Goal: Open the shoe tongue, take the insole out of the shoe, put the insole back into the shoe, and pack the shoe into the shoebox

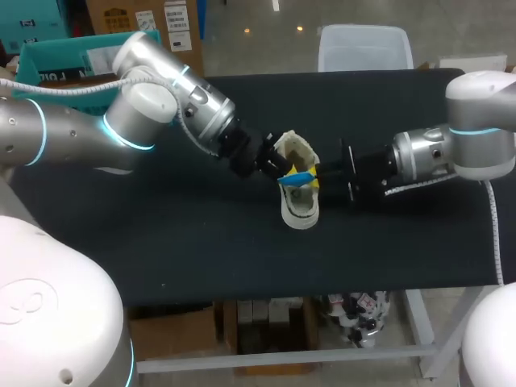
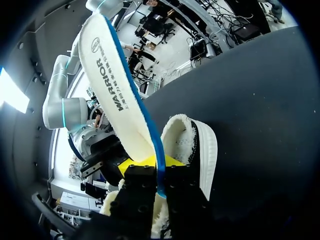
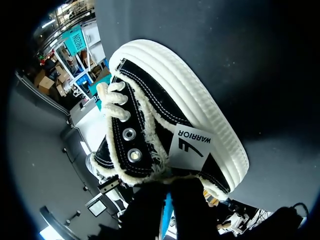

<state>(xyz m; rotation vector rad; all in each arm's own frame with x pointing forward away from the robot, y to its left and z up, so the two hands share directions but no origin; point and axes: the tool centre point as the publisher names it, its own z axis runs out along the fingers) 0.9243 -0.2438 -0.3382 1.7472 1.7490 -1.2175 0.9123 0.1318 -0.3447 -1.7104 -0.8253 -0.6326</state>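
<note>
Left gripper (image 2: 156, 169) is pinching the insole (image 2: 112, 85) by its near end, with the fingers narrow on the thin edge and one yellow tip showing against the cream face. Right gripper (image 1: 321, 174) is facing it from the opposite side and appears to be pinching it too, at the shoe (image 3: 165, 110) opening. Its tips are buried, so that's a read, not a certainty. Progress, as judged: the insole is sitting mostly clear of the shoe, so the tongue step is presumably done. Either removal is finishing or reinsertion is starting, can't tell which. Seating the insole fully and packing into the shoebox are both outstanding. Orientation: the insole is standing on edge, its long axis running straight ahead of the left fingers and rising away, cream face to one side and blue underside to the other. The shoe is sitting just beside and below those fingers, its toe appearing to rest on the black table (image 1: 161, 242). Its long axis is running ahead of the right gripper and angling off to one side, with the toe at the far end and the heel opening at the fingers.
</note>
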